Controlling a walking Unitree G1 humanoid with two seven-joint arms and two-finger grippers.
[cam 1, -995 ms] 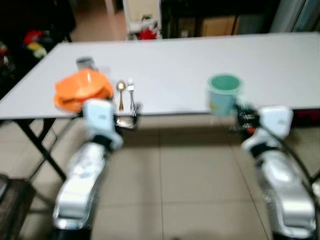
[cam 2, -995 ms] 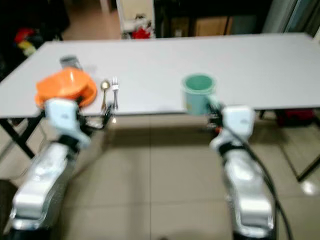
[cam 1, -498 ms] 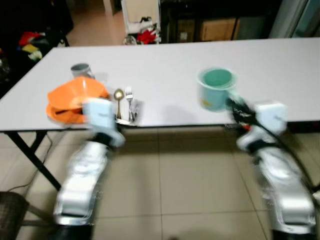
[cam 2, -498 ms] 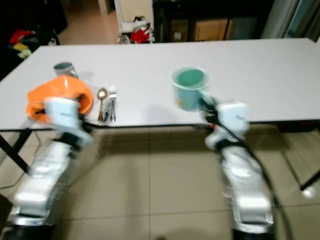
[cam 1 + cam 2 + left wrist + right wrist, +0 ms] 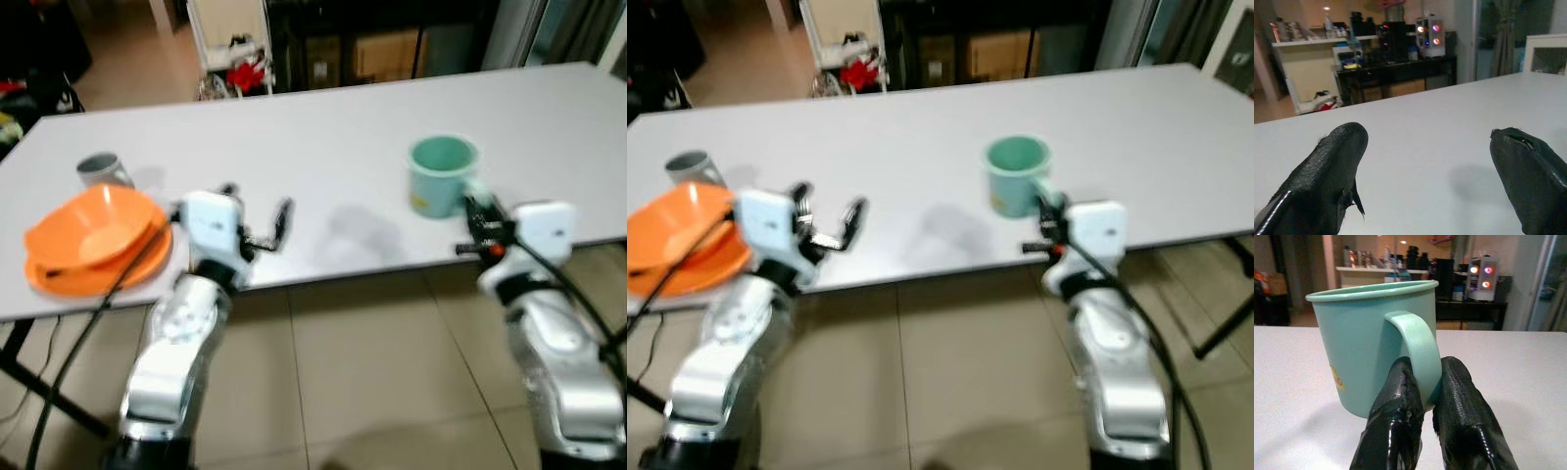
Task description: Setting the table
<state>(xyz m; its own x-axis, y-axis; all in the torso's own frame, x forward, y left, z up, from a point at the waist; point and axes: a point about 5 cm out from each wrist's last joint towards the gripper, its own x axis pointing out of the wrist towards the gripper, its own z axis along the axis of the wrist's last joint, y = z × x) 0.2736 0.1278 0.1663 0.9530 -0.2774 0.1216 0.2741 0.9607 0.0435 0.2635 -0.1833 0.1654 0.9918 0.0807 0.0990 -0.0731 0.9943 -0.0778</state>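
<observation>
A mint-green mug (image 5: 443, 174) is near the front edge of the white table (image 5: 333, 147), slightly tilted; whether it rests on the tabletop I cannot tell. My right gripper (image 5: 1425, 382) is shut on the mug's handle (image 5: 1418, 347), one black finger on each side. At the table's left end, an orange bowl (image 5: 93, 235) sits on an orange plate (image 5: 59, 279), with a small grey cup (image 5: 101, 168) behind them. Just right of the plate, my left gripper (image 5: 257, 211) hovers low over the table, open, its fingers (image 5: 1327, 166) wide apart with nothing between them.
Dark shelving and a white cart with red items (image 5: 230, 59) stand beyond the table's far edge. Tiled floor (image 5: 372, 372) lies under my arms. A black cable (image 5: 78, 333) runs down beside my left arm. A dark table leg (image 5: 29, 382) shows at lower left.
The camera has shifted nearer the table. My left gripper has come up from the table's front edge and now stands wide open over the tabletop. The right gripper still holds the mug.
</observation>
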